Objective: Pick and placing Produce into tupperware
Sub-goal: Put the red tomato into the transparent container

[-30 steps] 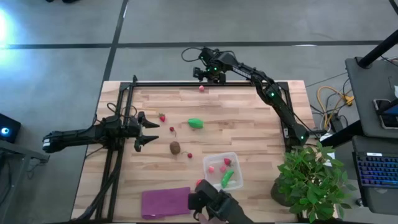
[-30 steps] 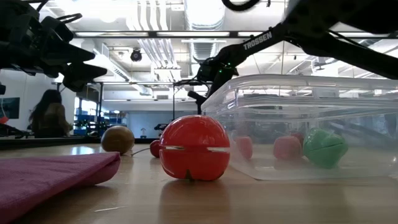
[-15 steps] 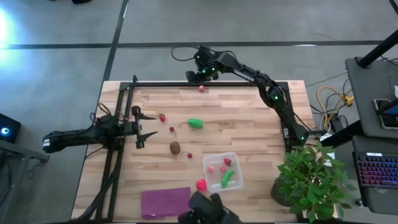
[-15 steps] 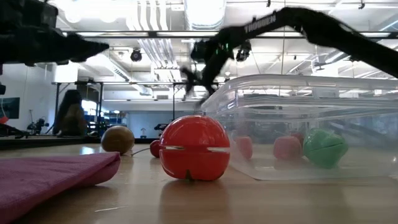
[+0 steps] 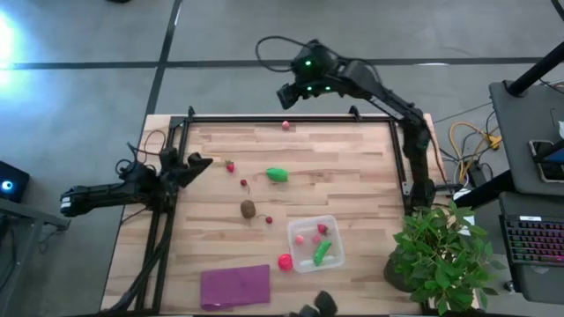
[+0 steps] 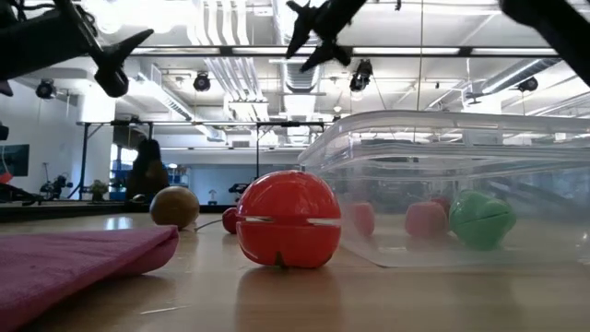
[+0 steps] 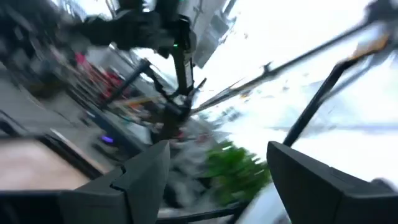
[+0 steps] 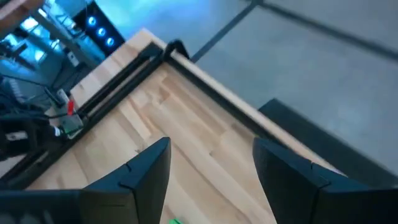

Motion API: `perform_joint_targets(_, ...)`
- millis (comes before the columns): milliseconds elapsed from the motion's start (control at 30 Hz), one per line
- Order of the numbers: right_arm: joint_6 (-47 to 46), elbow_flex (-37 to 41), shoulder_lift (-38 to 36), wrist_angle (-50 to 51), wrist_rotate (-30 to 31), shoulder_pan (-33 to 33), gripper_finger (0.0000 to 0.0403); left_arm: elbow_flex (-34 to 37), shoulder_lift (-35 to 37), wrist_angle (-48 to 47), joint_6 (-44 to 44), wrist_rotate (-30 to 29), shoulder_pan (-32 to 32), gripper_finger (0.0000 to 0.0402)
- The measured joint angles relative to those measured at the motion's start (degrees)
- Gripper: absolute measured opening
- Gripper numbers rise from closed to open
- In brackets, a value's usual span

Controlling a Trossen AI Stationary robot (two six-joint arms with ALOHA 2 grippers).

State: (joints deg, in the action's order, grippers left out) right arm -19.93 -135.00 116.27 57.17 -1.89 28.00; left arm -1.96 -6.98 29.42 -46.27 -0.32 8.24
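Note:
The clear tupperware (image 5: 329, 223) stands near the table's near right and holds a green piece (image 5: 322, 253) and pink pieces. A red ball (image 5: 285, 261) rests on the table against the tupperware's near left corner. A brown kiwi (image 5: 248, 209), a green piece (image 5: 277, 174), small red berries (image 5: 230, 165) and a pink berry (image 5: 285, 126) lie loose on the wood. My left gripper (image 5: 197, 162) stands open at the left edge, tipped upward, holding nothing. My right gripper (image 5: 286, 95) hangs open high over the far edge, empty (image 8: 211, 174).
A purple sheet (image 5: 234, 284) lies at the near edge, left of the tupperware. A potted plant (image 5: 445, 255) stands on the table's right near corner. A black frame (image 5: 264, 118) runs along the far and left edges. A person (image 6: 147, 171) shows far behind the table.
My right gripper has risen high above the far edge, away from the pink berry, and rolled about its own line. My left gripper has tipped upward, rolled and risen a little at the left edge. The produce has stayed in place.

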Motion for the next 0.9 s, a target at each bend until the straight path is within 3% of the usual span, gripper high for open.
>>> perform_joint_targets(67,0.3,0.0,-2.3,0.1,2.1,-0.7,0.0219,0.0,0.1,1.2,-5.6,0.0,0.0,0.0255)
perform_joint_targets(233,0.3,0.0,-5.5,0.1,7.5,-1.7,0.0219,0.0,0.1,2.8,-7.3,-0.1,0.0,0.0255)
perform_joint_targets(567,-2.5,0.1,-5.1,10.6,4.5,-5.0,0.0219,0.0,-0.1,5.1,-4.9,-2.2,0.0,0.0255)
perform_joint_targets(900,-0.5,0.2,-4.8,14.4,5.9,-11.1,0.0219,0.0,-0.1,7.5,-0.9,-14.5,0.0,0.0255)
